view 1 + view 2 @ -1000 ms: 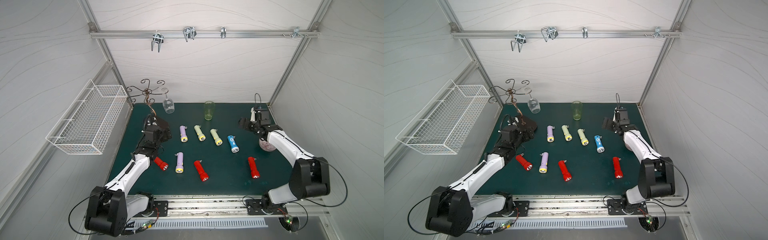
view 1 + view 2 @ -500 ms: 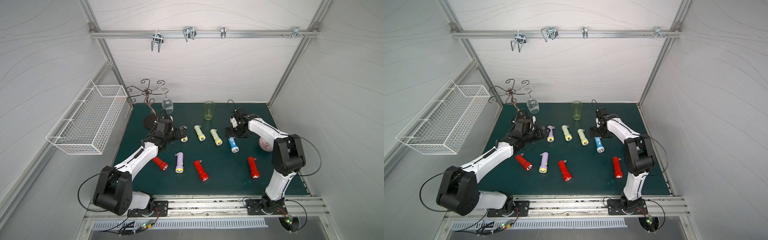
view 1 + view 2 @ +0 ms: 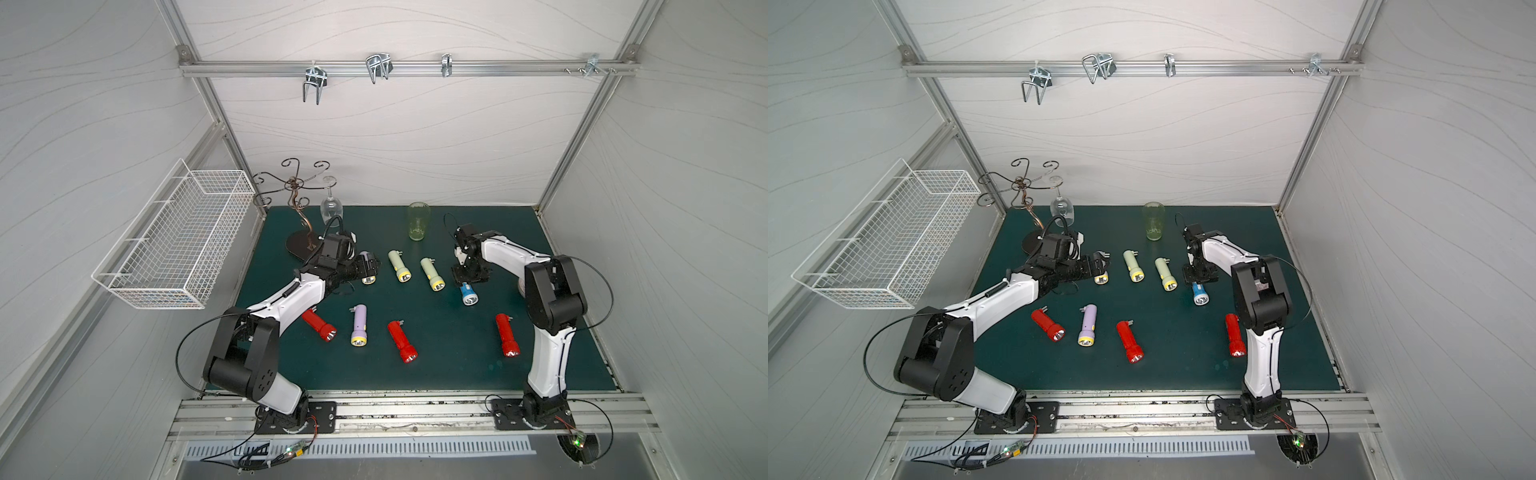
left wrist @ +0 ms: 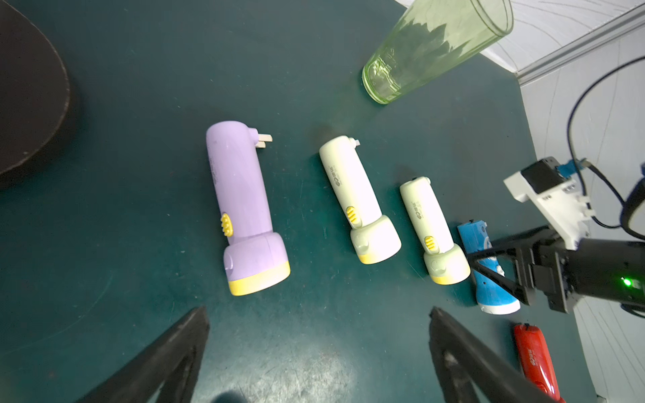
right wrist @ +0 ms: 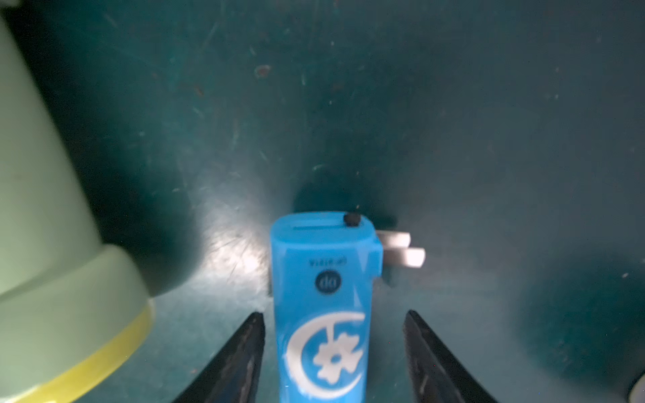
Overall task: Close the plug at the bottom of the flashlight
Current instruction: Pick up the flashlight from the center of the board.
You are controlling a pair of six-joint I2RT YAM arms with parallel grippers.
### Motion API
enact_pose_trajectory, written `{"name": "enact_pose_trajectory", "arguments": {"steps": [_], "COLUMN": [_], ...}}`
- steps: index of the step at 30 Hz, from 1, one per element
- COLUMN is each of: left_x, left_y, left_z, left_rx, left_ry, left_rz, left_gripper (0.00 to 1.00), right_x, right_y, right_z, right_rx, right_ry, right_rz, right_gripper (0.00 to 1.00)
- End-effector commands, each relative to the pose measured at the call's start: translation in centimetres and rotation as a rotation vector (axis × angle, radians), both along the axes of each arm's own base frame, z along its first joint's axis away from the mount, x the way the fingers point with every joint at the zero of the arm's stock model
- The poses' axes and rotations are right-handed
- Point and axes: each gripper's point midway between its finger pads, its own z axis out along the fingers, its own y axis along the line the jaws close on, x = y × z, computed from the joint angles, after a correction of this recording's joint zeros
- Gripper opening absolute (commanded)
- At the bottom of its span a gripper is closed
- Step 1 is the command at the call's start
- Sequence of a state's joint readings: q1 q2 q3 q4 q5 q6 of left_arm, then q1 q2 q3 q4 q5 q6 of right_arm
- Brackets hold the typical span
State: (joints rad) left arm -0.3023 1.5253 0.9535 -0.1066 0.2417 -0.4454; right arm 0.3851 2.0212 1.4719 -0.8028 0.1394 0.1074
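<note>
A blue flashlight [image 5: 321, 314] lies on the green mat [image 3: 449, 365], and its two metal plug prongs [image 5: 401, 249] stick out sideways at its tail end. My right gripper [image 5: 335, 315] straddles its body and is open, with a gap on each side. In both top views this gripper [image 3: 469, 274] [image 3: 1200, 275] covers the tail half of the blue flashlight [image 3: 468, 294]. My left gripper [image 4: 318, 310] is wide open and empty. It hovers just short of the head of a purple flashlight [image 4: 244, 209], whose plug is also folded out.
Two pale green flashlights [image 3: 400, 266] [image 3: 432, 274] lie between the grippers. Three red ones and another purple one [image 3: 358, 326] lie nearer the front. A green glass [image 3: 418, 220], a wine glass [image 3: 331, 205] on a metal rack [image 3: 297, 199] and a wire basket [image 3: 174, 245] stand at the back and left.
The right arm swung in from the back right onto the blue flashlight and its jaws have narrowed. The left arm moved right to the purple flashlight in the back row.
</note>
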Motion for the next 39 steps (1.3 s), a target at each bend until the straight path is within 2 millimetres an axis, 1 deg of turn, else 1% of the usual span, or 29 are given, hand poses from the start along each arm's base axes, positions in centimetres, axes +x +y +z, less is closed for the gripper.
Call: {"name": "enact_pose_trajectory", "arguments": {"steps": [1, 6, 8, 11, 13, 17, 19, 22, 26, 30, 33, 34, 39], "left_x": [0.8, 0.8, 0.8, 0.8, 0.8, 0.8, 0.7, 0.6, 0.6, 0.6, 0.5, 0.4, -0.2], "left_y": [-0.6, -0.4, -0.5, -0.4, -0.4, -0.4, -0.3, -0.3, -0.9, -2.3, -3.7, -4.3, -6.9], "left_z": [1.4, 1.5, 1.4, 1.2, 1.4, 1.5, 1.4, 1.4, 2.2, 3.9, 5.3, 5.9, 8.6], "left_rx": [-0.009, -0.001, -0.002, -0.002, -0.002, -0.003, -0.003, -0.012, -0.063, -0.165, -0.256, -0.290, -0.419], "left_ry": [-0.051, -0.051, -0.047, -0.041, -0.043, -0.044, -0.040, -0.026, 0.006, 0.041, 0.081, 0.099, 0.183], "left_rz": [-0.026, -0.021, -0.019, -0.016, -0.016, -0.012, -0.007, 0.004, 0.014, -0.003, -0.020, -0.027, -0.049], "left_gripper": [1.00, 1.00, 1.00, 1.00, 1.00, 1.00, 0.99, 0.99, 0.98, 0.98, 0.95, 0.94, 0.90], "right_x": [0.4, 0.6, 0.6, 0.4, 0.3, 0.3, 0.5, 0.6, 0.7, 0.5, 0.3, 0.2, 0.4], "right_y": [0.1, 0.4, 0.5, 0.6, 0.7, 0.8, 1.0, 1.2, 1.5, 2.5, 4.1, 4.6, 5.9], "right_z": [-0.4, -1.0, -1.1, -1.3, -1.2, -0.5, 0.5, 2.4, 5.3, 8.2, 10.6, 11.4, 14.7], "right_rx": [-0.039, -0.045, -0.048, -0.058, -0.055, -0.048, -0.032, -0.008, 0.035, 0.123, 0.237, 0.270, 0.368], "right_ry": [0.009, 0.014, 0.016, 0.024, 0.027, 0.018, -0.002, -0.036, -0.103, -0.175, -0.246, -0.277, -0.442], "right_rz": [0.019, 0.022, 0.027, 0.034, 0.038, 0.040, 0.040, 0.044, 0.050, 0.072, 0.128, 0.152, 0.250], "right_gripper": [0.61, 0.53, 0.48, 0.38, 0.32, 0.25, 0.22, 0.21, 0.20, 0.16, 0.06, 0.01, 0.00]}}
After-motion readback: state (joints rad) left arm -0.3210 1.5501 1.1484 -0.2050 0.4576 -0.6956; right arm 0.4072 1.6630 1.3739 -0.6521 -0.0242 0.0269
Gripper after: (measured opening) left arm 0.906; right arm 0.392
